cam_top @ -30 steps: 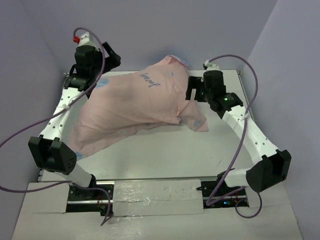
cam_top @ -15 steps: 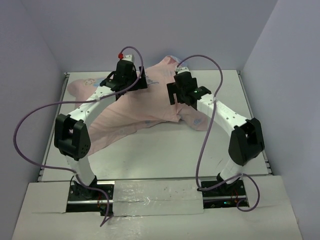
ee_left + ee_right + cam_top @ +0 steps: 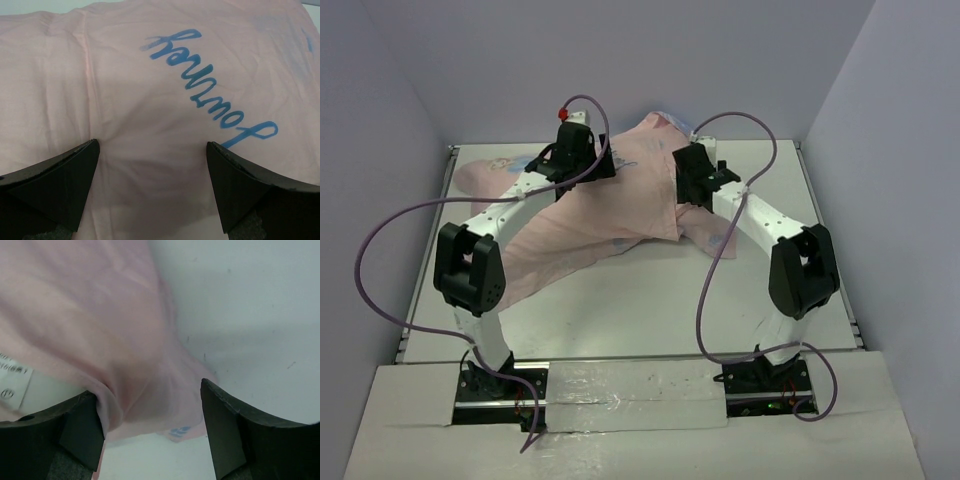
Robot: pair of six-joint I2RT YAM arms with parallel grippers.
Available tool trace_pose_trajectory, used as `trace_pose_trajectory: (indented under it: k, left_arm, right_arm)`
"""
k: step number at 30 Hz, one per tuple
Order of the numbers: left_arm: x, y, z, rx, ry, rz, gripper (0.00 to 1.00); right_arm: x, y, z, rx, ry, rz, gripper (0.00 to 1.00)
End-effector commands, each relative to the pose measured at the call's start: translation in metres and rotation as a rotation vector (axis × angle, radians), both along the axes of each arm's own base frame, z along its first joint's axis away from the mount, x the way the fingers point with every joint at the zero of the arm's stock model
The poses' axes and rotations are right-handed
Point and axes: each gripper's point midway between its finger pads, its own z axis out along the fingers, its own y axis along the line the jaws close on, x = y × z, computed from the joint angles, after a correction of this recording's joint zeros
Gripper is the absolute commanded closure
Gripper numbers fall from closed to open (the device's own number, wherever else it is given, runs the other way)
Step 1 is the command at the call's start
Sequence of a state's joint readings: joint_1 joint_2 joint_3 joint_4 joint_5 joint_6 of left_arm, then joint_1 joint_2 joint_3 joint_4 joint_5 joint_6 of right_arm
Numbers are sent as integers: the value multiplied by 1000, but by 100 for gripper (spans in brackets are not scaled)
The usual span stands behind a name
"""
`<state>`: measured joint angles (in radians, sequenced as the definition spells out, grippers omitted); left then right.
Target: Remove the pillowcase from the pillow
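Pillowcase (image 3: 580, 220), just one, lies beneath two released pincers: left pincer (image 3: 152, 144), right pincer (image 3: 147, 387).

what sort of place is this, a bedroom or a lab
Most likely a robot lab cell, not a home: the left arm and right arm bolted at the edge of a white table, plain walls boxing it in, a pink pillowcase on it.
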<state>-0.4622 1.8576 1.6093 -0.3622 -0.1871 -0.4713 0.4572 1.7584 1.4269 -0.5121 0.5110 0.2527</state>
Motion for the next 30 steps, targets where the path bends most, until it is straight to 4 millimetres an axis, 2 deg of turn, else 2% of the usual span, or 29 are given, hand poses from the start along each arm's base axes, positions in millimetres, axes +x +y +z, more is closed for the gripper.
trace_pose_trajectory:
  k: [1,3,4,7,8,10,11,12,14,15,16,21,22,23,24,25,26,28,29,30]
  left_arm:
    - [0,19,-32,63,68,61,1]
    - [0,22,-38,76,77,72,1]
    - [1,26,-41,80,84,77,1]
    - [2,35,-50,79,108,91,1]
    - [2,38,-53,77,116,99,1]
    - [3,45,-59,75,133,108,1]
    - [3,48,-62,73,139,110,1]
    - [4,52,-65,70,142,117,0]
    - [5,55,-67,60,151,119,1]
    - [7,58,-67,54,152,122,1]
    - [7,59,-68,51,155,119,1]
    - [10,57,-70,45,158,104,1]
    - [10,55,-68,40,153,93,1]
    - [12,52,-60,41,136,68,1]
    - [10,39,-54,12,133,4,1]
    - [9,31,-46,21,109,-52,1]
    - [7,13,-24,14,58,-111,1]
    - [-1,-13,3,36,-15,-215,1]
    - [-13,-42,31,77,-103,-317,1]
    - [-21,-57,45,99,-151,-368,1]
  right_arm:
    - [11,-47,20,24,-82,-200,25]
    - [15,-54,16,44,-76,-227,27]
    - [18,-56,9,50,-60,-232,31]
    - [23,-65,-16,99,3,-270,35]
    - [22,-74,-24,96,17,-303,38]
    - [19,-83,-40,105,44,-349,56]
    - [19,-95,-49,106,58,-386,60]
    - [17,-101,-54,110,70,-406,73]
    - [14,-120,-64,135,86,-471,86]
    - [10,-124,-72,158,109,-490,97]
    - [7,-129,-76,171,118,-508,100]
    - [-15,-152,-110,267,213,-566,100]
    - [-17,-150,-114,292,229,-545,100]
    - [-7,-143,-113,338,204,-490,100]
    - [-8,-120,-113,412,232,-354,100]
    - [3,-108,-105,464,187,-276,100]
    - [5,-94,-97,522,171,-202,100]
    - [1,-63,-76,641,144,-33,100]
    - [5,-55,-65,668,107,20,100]
    - [1,-51,-62,682,103,51,100]
